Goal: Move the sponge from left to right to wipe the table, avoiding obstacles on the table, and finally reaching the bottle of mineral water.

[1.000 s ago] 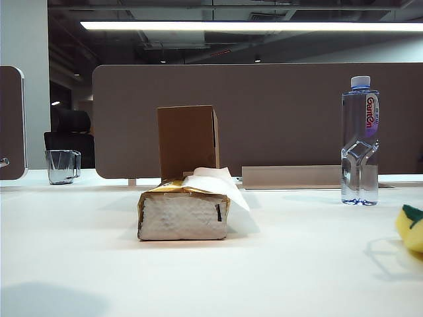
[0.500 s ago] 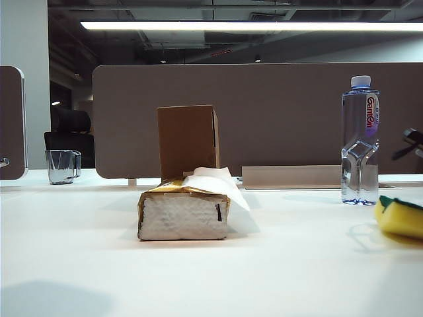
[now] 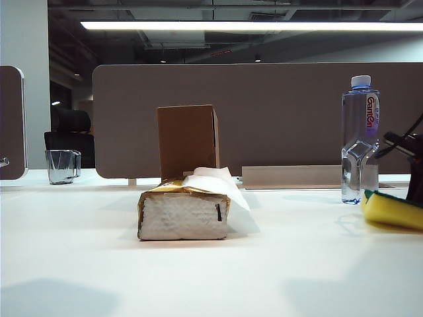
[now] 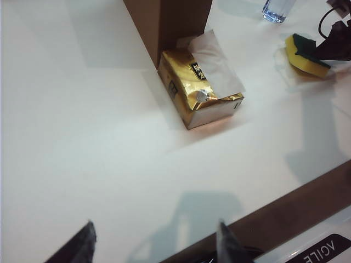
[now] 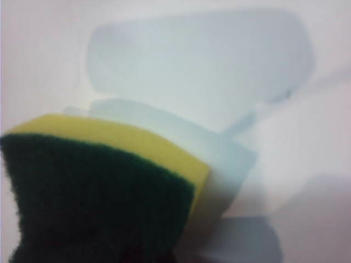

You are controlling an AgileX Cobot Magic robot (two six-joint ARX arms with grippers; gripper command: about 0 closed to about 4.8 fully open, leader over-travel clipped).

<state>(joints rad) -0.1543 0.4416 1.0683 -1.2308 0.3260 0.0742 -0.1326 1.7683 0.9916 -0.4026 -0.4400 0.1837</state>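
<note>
The yellow sponge [image 3: 393, 210] with its dark green layer hangs low over the white table [image 3: 79, 257], just right of the foot of the bottle of mineral water [image 3: 360, 139]. My right gripper [image 3: 415, 185] is shut on the sponge at the exterior view's right edge. In the right wrist view the sponge [image 5: 98, 186] hides the fingers. The two obstacles stand mid-table: a gold-and-white tissue pack [image 3: 184, 211] and, behind it, a brown cardboard box [image 3: 188, 140]. My left gripper [image 4: 155, 234] hangs open over the table's near edge with nothing in it.
A clear glass mug [image 3: 62, 166] stands at the far left, back by the brown partition [image 3: 277, 112]. The left wrist view also shows the tissue pack [image 4: 200, 85], the box [image 4: 167, 22], the sponge [image 4: 306, 55] and the bottle's base [image 4: 277, 8].
The sponge has moved in from the right edge toward the bottle. The right gripper has come into the exterior view. The left gripper has stayed where it was.
</note>
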